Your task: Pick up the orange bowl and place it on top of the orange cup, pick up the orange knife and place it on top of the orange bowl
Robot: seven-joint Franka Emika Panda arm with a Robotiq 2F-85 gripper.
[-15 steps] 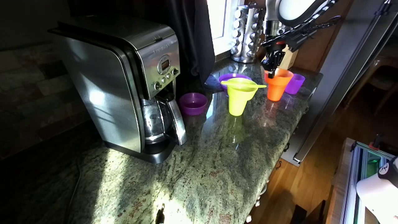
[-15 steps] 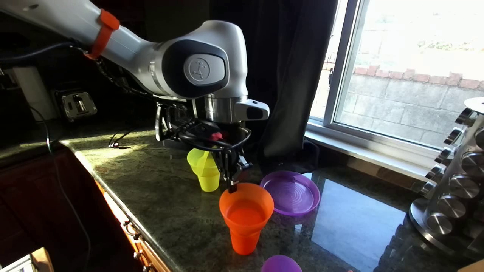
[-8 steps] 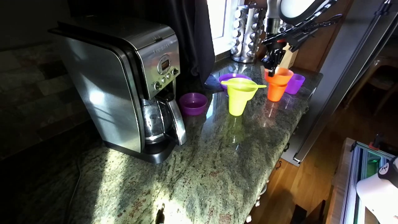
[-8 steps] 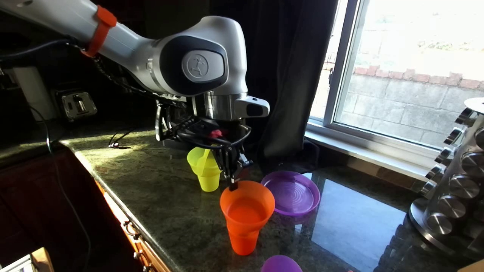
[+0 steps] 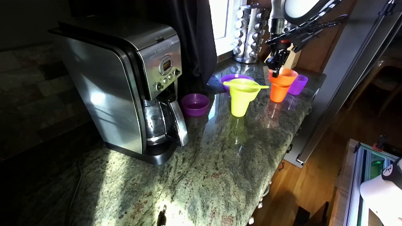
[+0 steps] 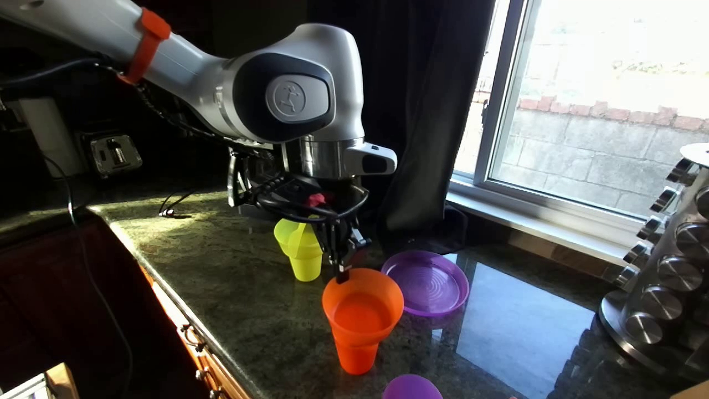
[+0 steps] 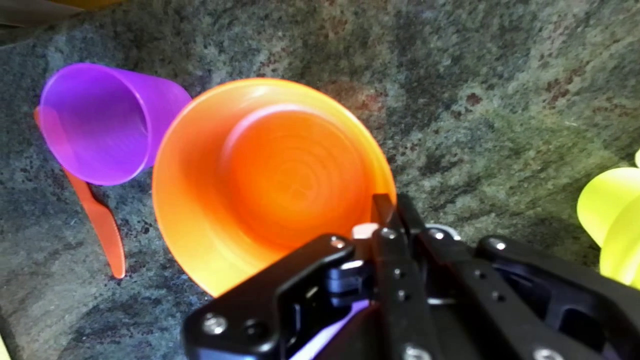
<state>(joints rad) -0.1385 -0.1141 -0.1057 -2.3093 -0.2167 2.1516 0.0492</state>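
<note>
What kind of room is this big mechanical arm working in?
Most likely a home kitchen: a coffee maker stands on a speckled, stone-look counter, and what seems to be a spice rack stands near the window.

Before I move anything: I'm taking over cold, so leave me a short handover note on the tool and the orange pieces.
Tool: shut on the rim of the orange bowl.
Orange bowl: on top of the orange cup, which stands on the counter; I can't tell whether the bowl is fully seated.
Orange knife: on the counter, partly behind the purple cup in the wrist view.
Done: bowl on cup, not yet released.
Left: release the bowl, then pick up the knife and place it on top.
</note>
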